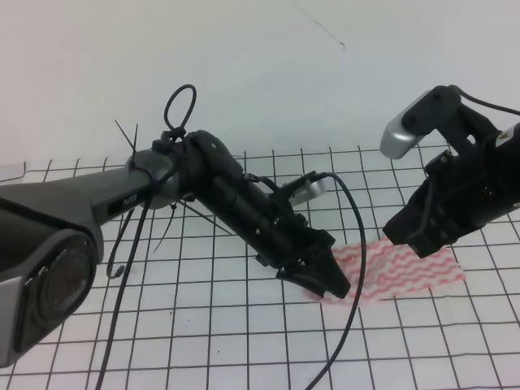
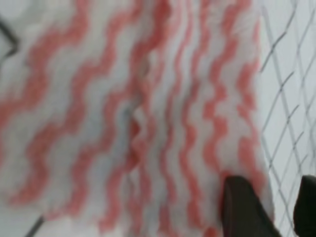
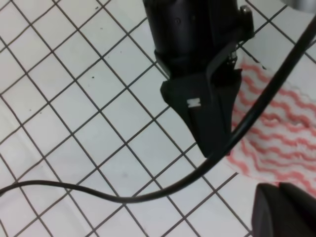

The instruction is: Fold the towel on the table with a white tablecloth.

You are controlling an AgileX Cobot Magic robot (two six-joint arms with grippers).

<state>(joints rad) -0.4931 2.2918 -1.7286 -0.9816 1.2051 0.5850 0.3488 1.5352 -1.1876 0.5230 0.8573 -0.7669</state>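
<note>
The towel (image 1: pixel 406 268), white with pink-red wavy stripes, lies flat on the grid-lined white tablecloth (image 1: pixel 203 325) right of centre. My left gripper (image 1: pixel 331 284) reaches across to the towel's left edge and sits low on it. In the left wrist view the towel (image 2: pixel 123 118) fills the frame, and the left gripper (image 2: pixel 281 210) is open: one fingertip (image 2: pixel 242 210) rests on the cloth, the other lies past the towel's edge. My right gripper (image 1: pixel 412 238) hovers over the towel's far right part. Its fingertips (image 3: pixel 284 210) look shut together and hold nothing.
The table's tablecloth (image 3: pixel 74 98) spreads on all sides of the towel. A black cable (image 1: pixel 357 268) loops from the left arm over the towel's left end and down to the front edge. A white wall stands behind the table.
</note>
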